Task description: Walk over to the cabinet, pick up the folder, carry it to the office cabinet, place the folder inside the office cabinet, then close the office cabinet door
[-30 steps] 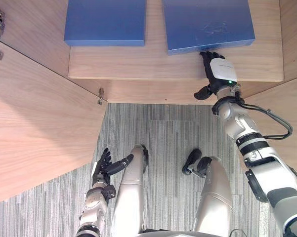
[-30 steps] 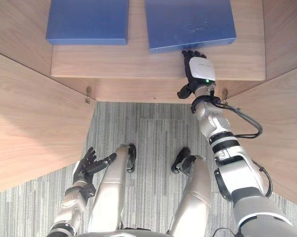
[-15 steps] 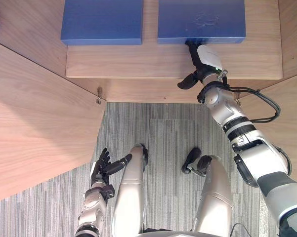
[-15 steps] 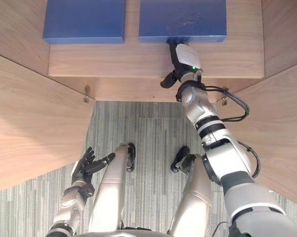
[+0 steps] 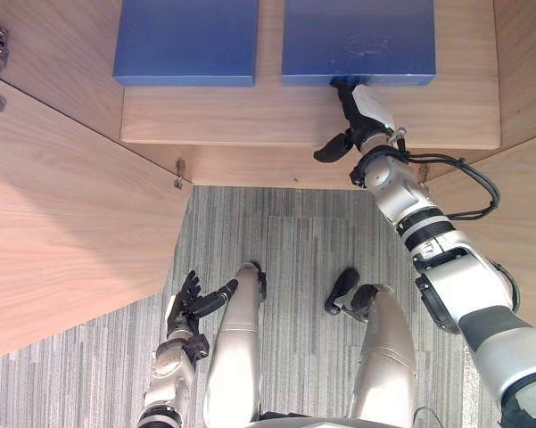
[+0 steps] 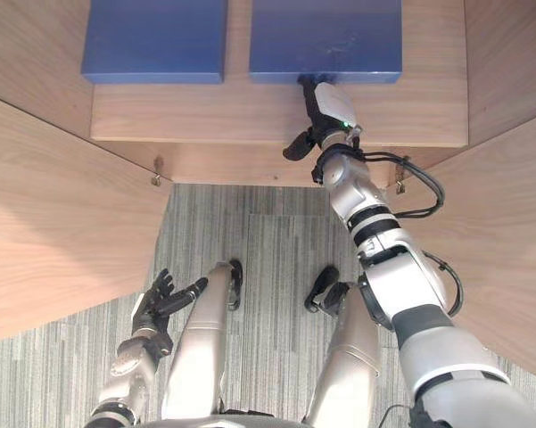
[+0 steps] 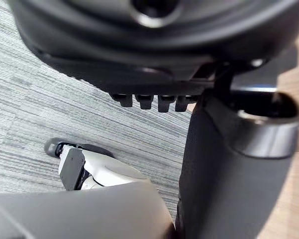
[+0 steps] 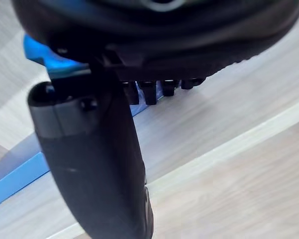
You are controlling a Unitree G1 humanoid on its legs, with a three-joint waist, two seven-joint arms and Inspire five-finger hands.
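Your right hand (image 5: 364, 111), fingers straight and thumb splayed, has pushed the folder (image 5: 357, 36) square on the shelf (image 5: 232, 114), edge at your fingertips; placing looks done, cabinet door (image 5: 71, 232) next.

Right arm (image 5: 425, 239) reaching forward and stretching out almost straight. Right hand (image 5: 360, 109) lying back-up, fingers (image 8: 148, 93) straight and pointing ahead, thumb (image 5: 332, 149) sticking out sideways toward the robot's left, not curling round anything. Left arm (image 5: 164, 385) hanging low at the side. Left hand (image 5: 184, 301) pointing forward, fingers straight and slightly spread, thumb angling off to the right, gripping nothing
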